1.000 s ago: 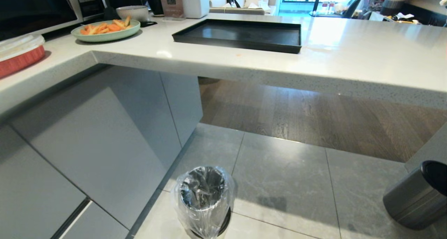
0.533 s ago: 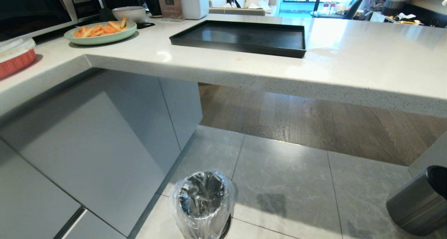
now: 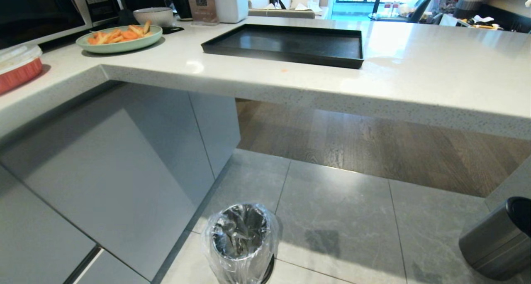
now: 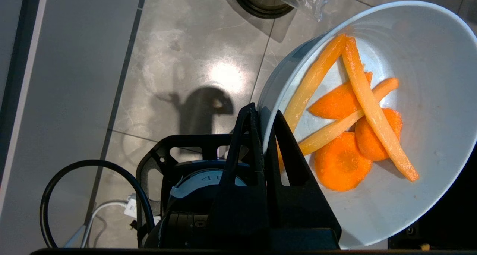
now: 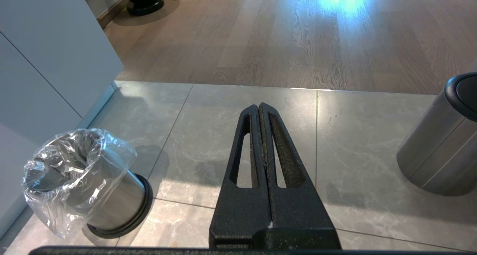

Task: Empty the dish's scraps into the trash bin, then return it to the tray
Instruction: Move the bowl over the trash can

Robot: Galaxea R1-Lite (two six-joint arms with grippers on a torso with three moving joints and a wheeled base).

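In the left wrist view my left gripper (image 4: 264,111) is shut on the rim of the dish (image 4: 428,53), a glossy pale bowl held above the floor tiles. The scraps (image 4: 354,120), orange carrot slices and pale yellow sticks, lie inside it. The base of the trash bin (image 4: 261,1) with its clear bag shows just beyond the bowl. The trash bin (image 3: 242,238) stands on the floor below the counter, also in the right wrist view (image 5: 82,180). The black tray (image 3: 290,45) lies on the counter with nothing on it. My right gripper (image 5: 259,106) hangs shut and holds nothing, low over the tiles. Neither arm shows in the head view.
A green plate (image 3: 118,37) of orange and yellow pieces, a grey bowl (image 3: 155,15) and a red container (image 3: 18,66) sit at the counter's left. A dark steel cylinder (image 3: 495,242) stands on the floor at right. Grey cabinet fronts (image 3: 103,172) rise left of the bin.
The whole head view shifted a little between one second and half a second ago, so the camera moved; since then it has held still. Nothing on the counter or floor has moved.
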